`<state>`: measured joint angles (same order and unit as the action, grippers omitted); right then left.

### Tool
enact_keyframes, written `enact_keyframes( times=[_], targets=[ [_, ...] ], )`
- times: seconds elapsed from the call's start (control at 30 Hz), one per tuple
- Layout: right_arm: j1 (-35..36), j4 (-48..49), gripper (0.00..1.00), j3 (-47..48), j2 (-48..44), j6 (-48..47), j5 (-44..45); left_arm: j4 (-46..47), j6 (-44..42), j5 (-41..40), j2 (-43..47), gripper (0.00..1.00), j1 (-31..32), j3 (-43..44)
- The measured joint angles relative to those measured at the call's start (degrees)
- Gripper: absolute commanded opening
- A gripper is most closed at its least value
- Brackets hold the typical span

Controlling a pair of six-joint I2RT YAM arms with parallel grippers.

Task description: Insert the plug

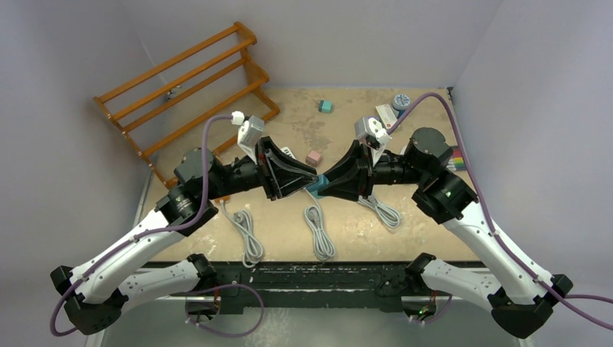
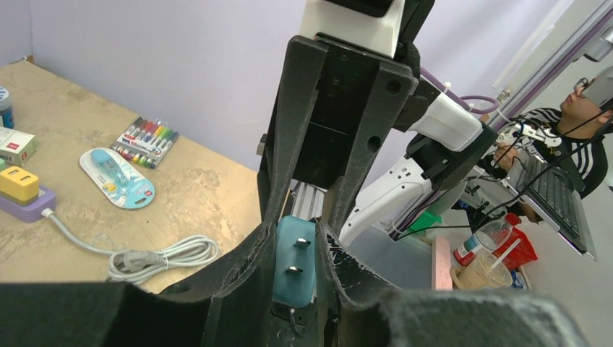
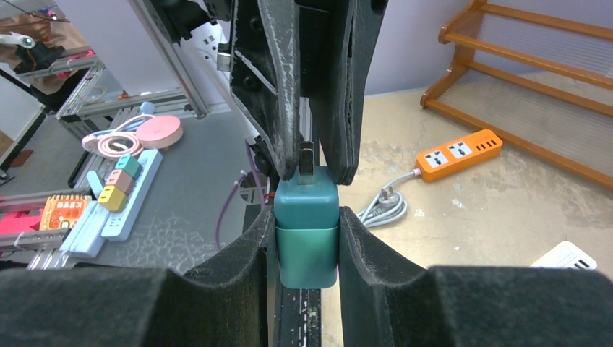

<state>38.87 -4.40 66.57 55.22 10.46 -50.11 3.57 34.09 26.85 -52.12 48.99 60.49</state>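
Note:
A teal plug [image 1: 315, 189] hangs above the table's middle, between the two arms' meeting fingertips. In the right wrist view its body [image 3: 306, 231] is pinched between the black pads of my right gripper [image 3: 306, 217], which is shut on it. The left arm's fingers [image 3: 278, 87] come in sideways to its pronged end. In the left wrist view the plug's face [image 2: 295, 260] shows two metal prongs. My left gripper [image 2: 296, 242] is closing in on both of its sides. From above, the left gripper [image 1: 311, 181] and the right gripper [image 1: 324, 185] touch tip to tip.
An orange power strip [image 3: 459, 153] lies under the left arm and a purple one [image 2: 25, 206] with a yellow adapter [image 2: 18, 184] at the right. Bundled white cables [image 1: 248, 233] [image 1: 319, 233] [image 1: 383, 210] lie near the front edge. A wooden rack [image 1: 188, 87], small cubes [image 1: 313, 157] [image 1: 326, 106] and markers [image 2: 144, 139] sit farther back.

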Motion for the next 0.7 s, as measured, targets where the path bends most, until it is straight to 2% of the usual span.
enact_keyframes(
  times=[0.2, 0.27, 0.53, 0.67, 0.7],
  targets=[
    [0.0, -0.13, 0.0, -0.02, 0.0, 0.02, 0.02, 0.2, -0.02, 0.0, -0.26, 0.08, 0.0, -0.39],
    [0.0, -0.13, 0.0, -0.02, 0.0, 0.04, -0.04, 0.26, -0.02, 0.11, -0.24, 0.0, 0.0, -0.42],
    [-0.02, 0.44, 0.0, -0.28, -0.11, 1.29, -0.44, 3.96, 1.38, 0.55, 0.17, 0.0, 0.02, -2.34],
    [-0.04, 1.9, 0.35, -1.2, -0.35, 2.86, -0.22, 8.26, 3.82, -0.94, 1.07, 0.0, 0.02, -5.22],
    [-0.04, 2.21, 0.41, -1.46, -0.42, 3.21, -0.11, 9.22, 4.37, -1.46, 1.31, 0.0, 0.02, -5.95]
  ],
)
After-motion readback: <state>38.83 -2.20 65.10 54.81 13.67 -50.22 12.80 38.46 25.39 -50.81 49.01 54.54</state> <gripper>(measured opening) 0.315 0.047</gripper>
